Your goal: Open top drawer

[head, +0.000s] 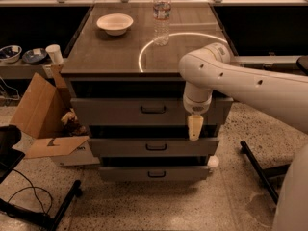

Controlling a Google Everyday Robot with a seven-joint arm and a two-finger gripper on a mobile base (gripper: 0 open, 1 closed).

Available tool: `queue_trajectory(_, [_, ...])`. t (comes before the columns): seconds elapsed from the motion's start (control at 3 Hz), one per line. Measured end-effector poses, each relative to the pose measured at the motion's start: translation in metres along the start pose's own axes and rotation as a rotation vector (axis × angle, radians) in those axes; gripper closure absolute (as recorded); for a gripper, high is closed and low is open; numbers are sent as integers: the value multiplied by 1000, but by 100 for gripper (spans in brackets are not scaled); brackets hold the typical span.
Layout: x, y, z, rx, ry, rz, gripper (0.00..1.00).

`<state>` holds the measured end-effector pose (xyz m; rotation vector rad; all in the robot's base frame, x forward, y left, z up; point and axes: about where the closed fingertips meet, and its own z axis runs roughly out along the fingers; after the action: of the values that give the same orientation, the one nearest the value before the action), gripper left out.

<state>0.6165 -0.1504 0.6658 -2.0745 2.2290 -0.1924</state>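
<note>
The top drawer is the uppermost and tallest of three grey fronts in the cabinet, with a small dark handle at its centre. A dark gap shows between it and the cabinet top. My gripper hangs point-down from the white arm, in front of the right part of the top drawer's front. It is to the right of the handle and a little lower, with its tip over the gap above the middle drawer. It holds nothing that I can see.
The bottom drawer sits below. A white bowl and a water bottle stand on the cabinet top. An open cardboard box is on the left, with a dark stand leg on the floor at the right.
</note>
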Motion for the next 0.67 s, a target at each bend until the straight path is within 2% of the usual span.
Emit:
queue_trajectory(0.33, [-3,24,0,-31,-42,30,38])
queue_trajectory(0.67, [-3,23,-9,-31,-42,30,62])
